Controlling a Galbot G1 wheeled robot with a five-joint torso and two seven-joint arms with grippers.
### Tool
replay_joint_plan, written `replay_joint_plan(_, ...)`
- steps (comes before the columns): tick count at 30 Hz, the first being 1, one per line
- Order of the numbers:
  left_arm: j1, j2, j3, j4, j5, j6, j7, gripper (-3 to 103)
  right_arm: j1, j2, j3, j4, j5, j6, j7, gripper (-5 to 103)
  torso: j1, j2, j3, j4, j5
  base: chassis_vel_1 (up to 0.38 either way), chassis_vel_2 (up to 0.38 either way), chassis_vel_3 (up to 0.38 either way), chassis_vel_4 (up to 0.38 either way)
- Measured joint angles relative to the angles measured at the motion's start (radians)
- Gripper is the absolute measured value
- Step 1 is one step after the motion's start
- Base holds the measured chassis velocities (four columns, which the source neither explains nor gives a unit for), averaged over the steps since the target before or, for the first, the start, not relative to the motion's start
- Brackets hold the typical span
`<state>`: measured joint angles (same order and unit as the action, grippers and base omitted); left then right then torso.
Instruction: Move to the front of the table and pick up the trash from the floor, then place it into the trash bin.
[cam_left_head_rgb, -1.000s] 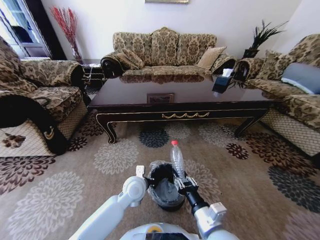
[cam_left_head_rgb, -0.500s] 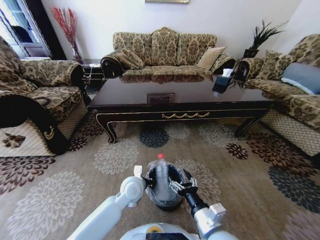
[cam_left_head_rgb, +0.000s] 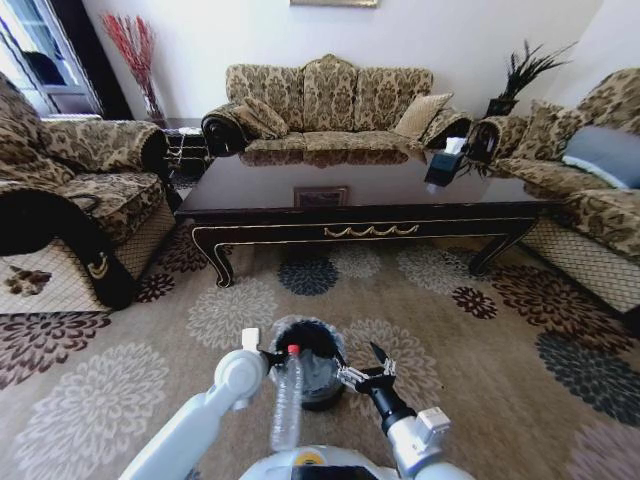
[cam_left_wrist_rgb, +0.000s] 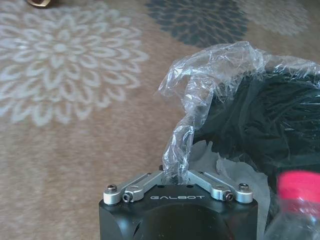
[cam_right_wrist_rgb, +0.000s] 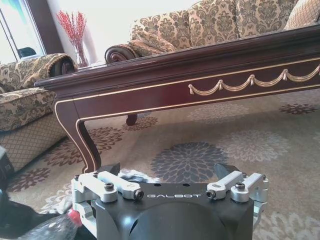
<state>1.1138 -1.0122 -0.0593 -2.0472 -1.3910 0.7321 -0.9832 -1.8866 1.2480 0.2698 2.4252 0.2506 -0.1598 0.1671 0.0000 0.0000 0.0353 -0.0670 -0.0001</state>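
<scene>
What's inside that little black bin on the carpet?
The trash bin holds a thin plastic bag, which the left tool pinches at the rim. A clear bottle leans at its near edge, red cap at the rim. The bottom is too dark to see.

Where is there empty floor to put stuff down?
Bare carpet lies right of the right hand, and more between the table and the trash bin. It is crowded at the bin, with the bottle and left hand.

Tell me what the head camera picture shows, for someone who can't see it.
A clear plastic bottle with a red cap lies tipped beside the black trash bin, between the robot's left gripper, pinching the bin's bag, and open right gripper. Behind stands a dark coffee table.
</scene>
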Motion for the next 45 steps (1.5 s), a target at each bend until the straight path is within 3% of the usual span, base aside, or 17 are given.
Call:
replay_joint_plan(15,0.063,0.005,-0.017,-0.023,0.022,-0.003,0.016,0,-0.014,0.004,-0.001,0.006,-0.003,0.006,0.003,100,0.000,0.000,0.000,-0.0002,0.0000,0.000,0.000,0.000,0.000)
replay_joint_plan(33,0.009,0.036,-0.100,0.010,-0.006,-0.015,0.037,0,-0.016,0.007,0.038,-0.046,-0.029,0.045,0.038,100,0.000,0.000,0.000,-0.0003,0.0000,0.000,0.000,0.000,0.000)
replay_joint_plan(38,0.052,0.133,-0.280,0.017,-0.116,-0.011,0.063,0,-0.015,0.014,0.095,-0.105,-0.025,0.072,0.027,100,0.000,0.000,0.000,-0.0002,0.0000,0.000,0.000,0.000,0.000)
replay_joint_plan(45,0.153,0.191,-0.473,0.044,-0.198,0.002,0.098,0,-0.008,0.046,0.087,-0.176,-0.026,0.110,0.017,100,0.000,0.000,0.000,0.0002,-0.0001,0.000,0.000,0.000,0.000)
